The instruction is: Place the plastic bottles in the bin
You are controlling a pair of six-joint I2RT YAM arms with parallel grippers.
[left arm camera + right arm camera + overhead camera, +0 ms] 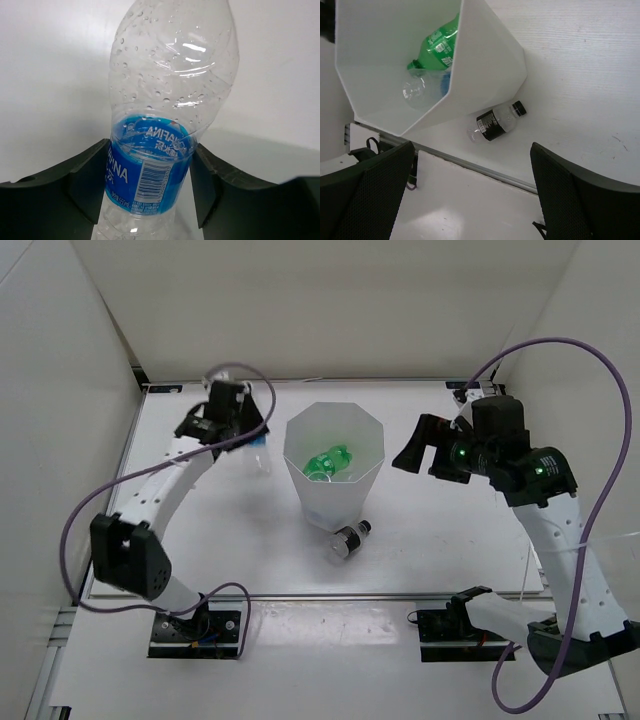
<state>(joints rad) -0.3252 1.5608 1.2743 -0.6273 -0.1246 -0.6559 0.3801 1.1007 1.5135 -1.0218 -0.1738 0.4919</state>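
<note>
The left tool (149, 170) pinches a clear, dented plastic bottle with a blue label (172, 75) at its label band, left of the tall white octagonal paper bin (330, 502) and apart from it. Best to raise the bottle above the rim, centre it over the opening, then let go. The right tool (418, 452) is spread wide and empty. The bin holds a green plastic bottle (330, 460) and a clear one (417, 92). A small dark-labelled bottle (350, 538) lies on the white desk (450, 540) beside its base.

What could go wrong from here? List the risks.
The left gripper pinches the clear bottle at its label; the thin, droplet-covered plastic could buckle or slip on the way over. The dark bottle lies close beside the bin; the right gripper reaching for it might nudge the bin.
</note>
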